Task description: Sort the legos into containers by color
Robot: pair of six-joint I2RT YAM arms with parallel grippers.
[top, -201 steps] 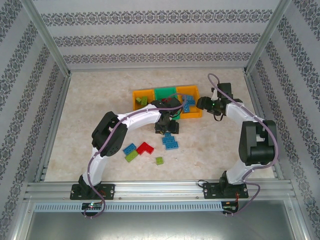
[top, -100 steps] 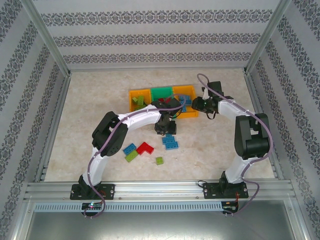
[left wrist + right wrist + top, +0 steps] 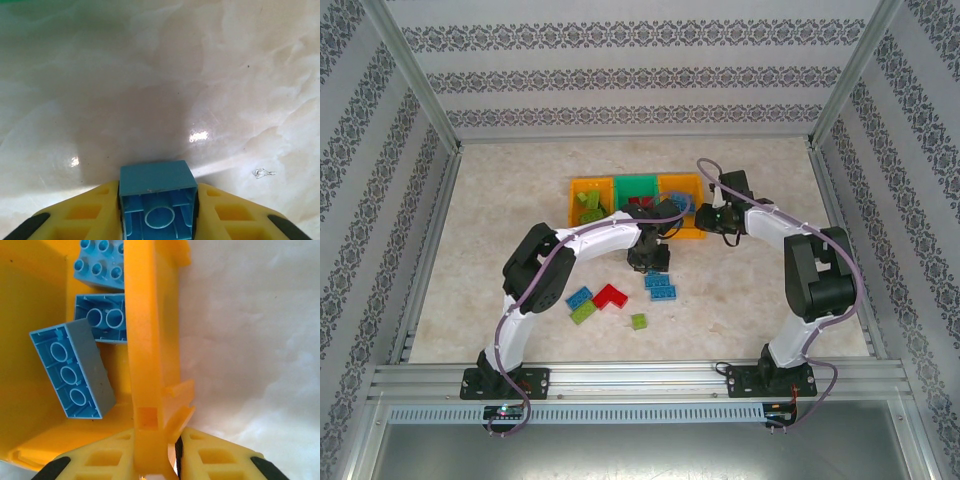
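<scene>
The containers stand in a row at the back middle: a left orange bin, a green middle bin and a right orange bin. My right gripper is shut on the right orange bin's side wall. Blue legos lie inside that bin. My left gripper is shut on a blue lego, hollow side towards the camera, just above the table. Loose legos lie in front: blue, red, lime, small lime and blue.
Lime bricks sit in the left orange bin. The left arm's forearm stretches across in front of the bins. Patterned walls and metal posts close the table in on three sides.
Both grippers have shut, the left on a blue lego, the right on the right bin's wall. The right arm and the row of bins have shifted to the left.
</scene>
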